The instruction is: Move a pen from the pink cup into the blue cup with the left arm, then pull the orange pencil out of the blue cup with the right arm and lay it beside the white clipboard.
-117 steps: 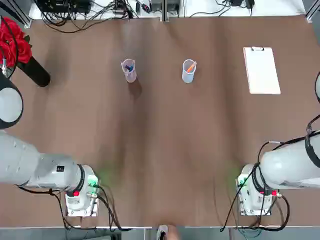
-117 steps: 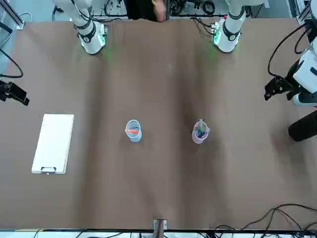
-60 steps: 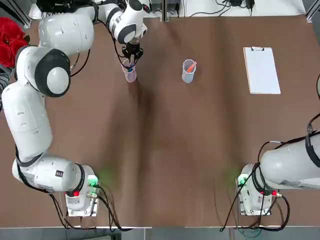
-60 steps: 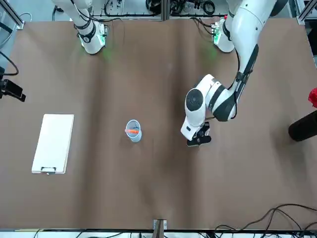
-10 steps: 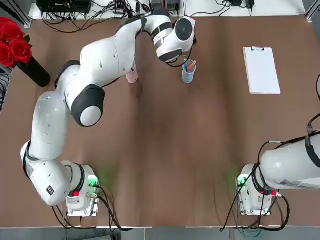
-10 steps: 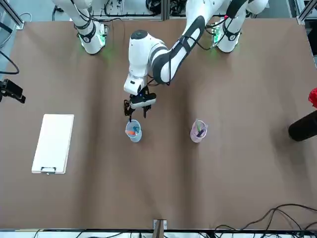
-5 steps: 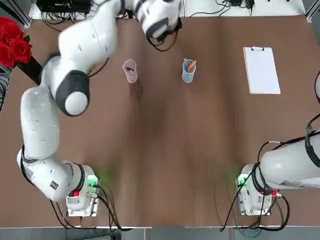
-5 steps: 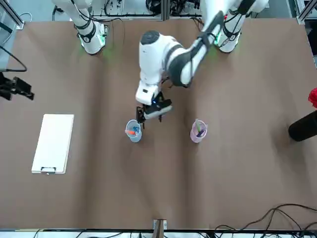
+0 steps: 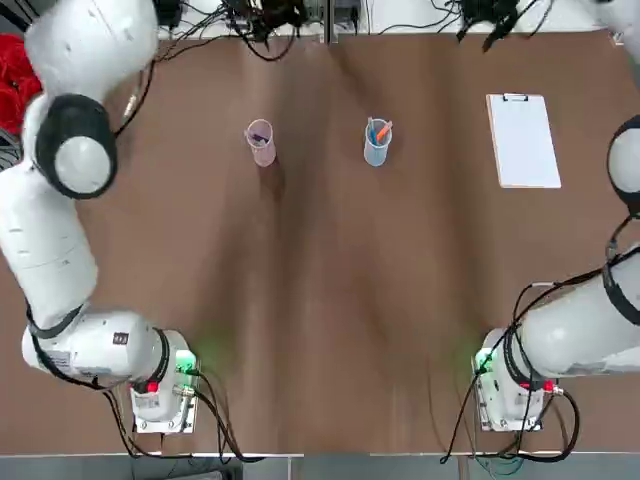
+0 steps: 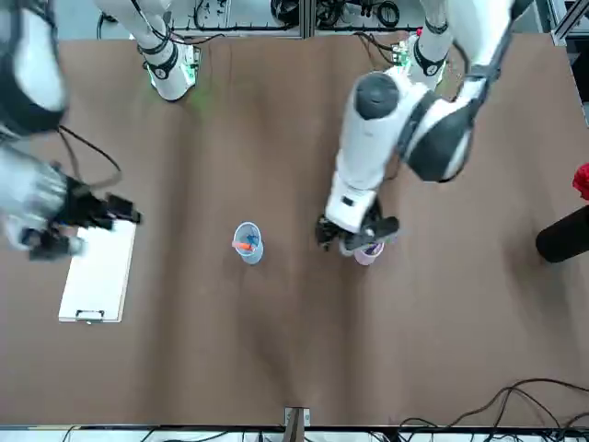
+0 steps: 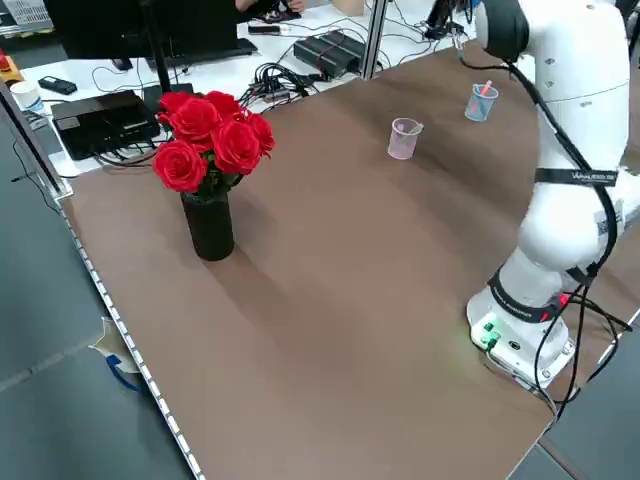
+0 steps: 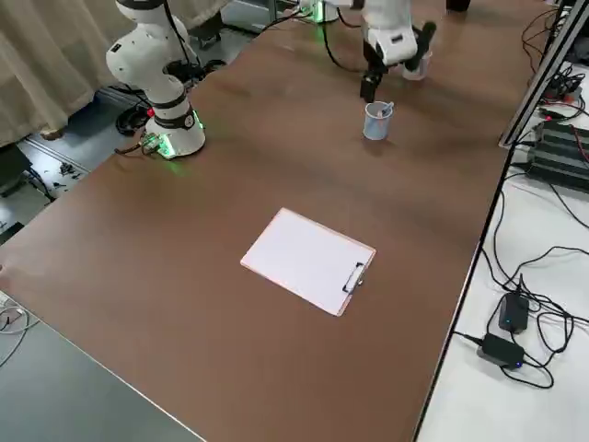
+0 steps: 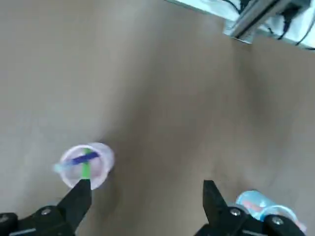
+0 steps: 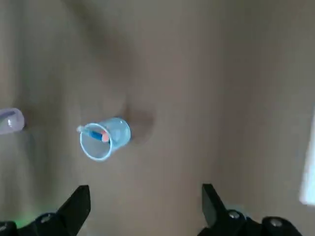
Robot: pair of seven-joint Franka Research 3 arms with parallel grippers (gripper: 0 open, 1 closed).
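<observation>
With 12 o'clock at the top view's far edge, the left arm (image 9: 60, 230) reaches bent towards 11, its gripper (image 13: 147, 182) above the table, spread wide with nothing between the fingers. The right arm (image 9: 590, 330) also reaches outwards, and the right gripper (image 14: 146, 186), near 1 o'clock, is wide open and empty. The orange pencil (image 9: 383, 133) stands tilted in the blue cup (image 9: 375, 152), its long axis leaning out towards 1 or 2; the blue pen (image 9: 371, 127) beside it leans towards 11. The pink cup (image 9: 263, 152) sits at the blue cup's 9, the white clipboard (image 9: 524, 142) at its 3, lying lengthwise roughly 12 to 6
</observation>
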